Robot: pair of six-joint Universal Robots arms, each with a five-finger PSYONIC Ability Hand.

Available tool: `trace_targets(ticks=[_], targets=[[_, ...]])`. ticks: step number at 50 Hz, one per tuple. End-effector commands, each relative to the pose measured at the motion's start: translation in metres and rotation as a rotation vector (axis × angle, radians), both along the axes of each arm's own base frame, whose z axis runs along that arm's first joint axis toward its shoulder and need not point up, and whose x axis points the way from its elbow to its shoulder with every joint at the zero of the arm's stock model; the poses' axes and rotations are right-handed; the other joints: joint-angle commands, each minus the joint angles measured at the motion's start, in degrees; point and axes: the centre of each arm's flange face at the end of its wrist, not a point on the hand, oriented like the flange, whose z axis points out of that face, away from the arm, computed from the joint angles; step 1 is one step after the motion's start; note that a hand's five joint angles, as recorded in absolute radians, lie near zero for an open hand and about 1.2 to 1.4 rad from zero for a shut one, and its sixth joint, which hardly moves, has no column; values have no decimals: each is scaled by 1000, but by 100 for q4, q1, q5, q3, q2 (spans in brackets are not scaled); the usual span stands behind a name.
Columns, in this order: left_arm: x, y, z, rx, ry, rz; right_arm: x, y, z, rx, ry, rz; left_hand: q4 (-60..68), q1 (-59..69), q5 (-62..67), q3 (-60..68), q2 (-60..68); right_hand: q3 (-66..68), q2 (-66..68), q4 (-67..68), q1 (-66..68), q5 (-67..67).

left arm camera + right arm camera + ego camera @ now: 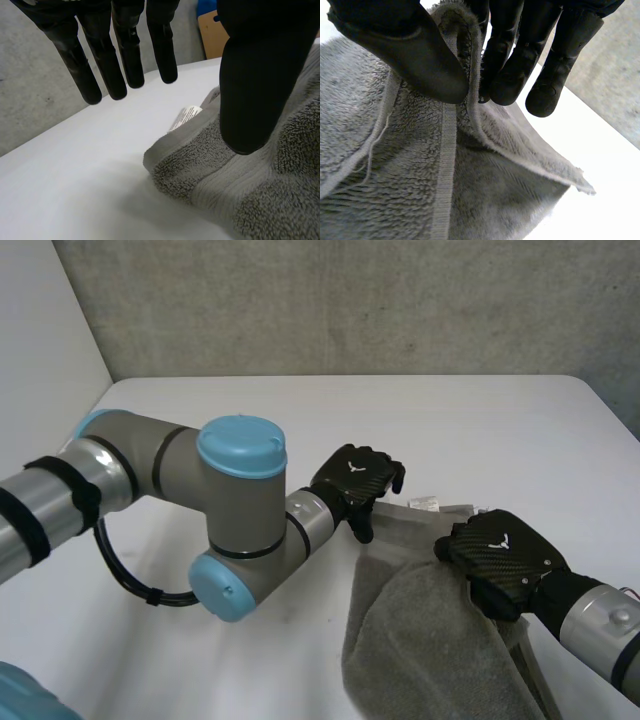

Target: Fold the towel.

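Observation:
A grey towel [425, 640] lies bunched on the white table [480, 430] at the front right, with a white label [425, 504] at its far corner. My left hand [355, 480] hovers at that corner; in the left wrist view its fingers [120, 60] are straight and spread, its thumb stands over the towel [240, 190] beside the label [185, 116], and nothing is pinched. My right hand [505, 560] sits on the towel's upper edge. In the right wrist view its thumb [415, 50] and fingers pinch a raised hem of the towel [420, 175].
A grey wall [350, 300] runs behind the table's far edge. The left arm's elbow [235, 530] reaches across the table's middle. A brown board [212, 32] stands beyond the table in the left wrist view. Bare tabletop lies to the left and behind the towel.

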Motion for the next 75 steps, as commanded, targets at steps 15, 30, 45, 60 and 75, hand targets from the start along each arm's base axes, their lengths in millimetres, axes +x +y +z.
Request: trace_targets(ticks=[15,30,45,60,75], targets=[[-29,9,-3,-13,19,-61,-47,-22,25,22,92,-78,-480,-471,-461,-482,-480,-6687,-6660,-6770,-6543,-6732],[-35,43,2,33,-22,-131,-103,-68,42,56,-35,-361,-311,-303,-292,-314,-311,-6687,-6660,-6770,-6543,-6732],[-33,90,2,149,-61,-376,-113,-81,22,140,-47,-384,-244,-235,-225,-246,-244,-6687,-6660,-6770,-6543,-6732],[-34,83,8,130,-46,-354,-113,-83,13,169,-50,-380,4850,4859,4870,4848,4850,-6687,-6660,-6770,-6543,-6732],[-25,64,20,93,-47,-242,-113,-83,13,173,-52,-383,4850,4859,4870,4848,4850,-6687,-6660,-6770,-6543,-6732]])
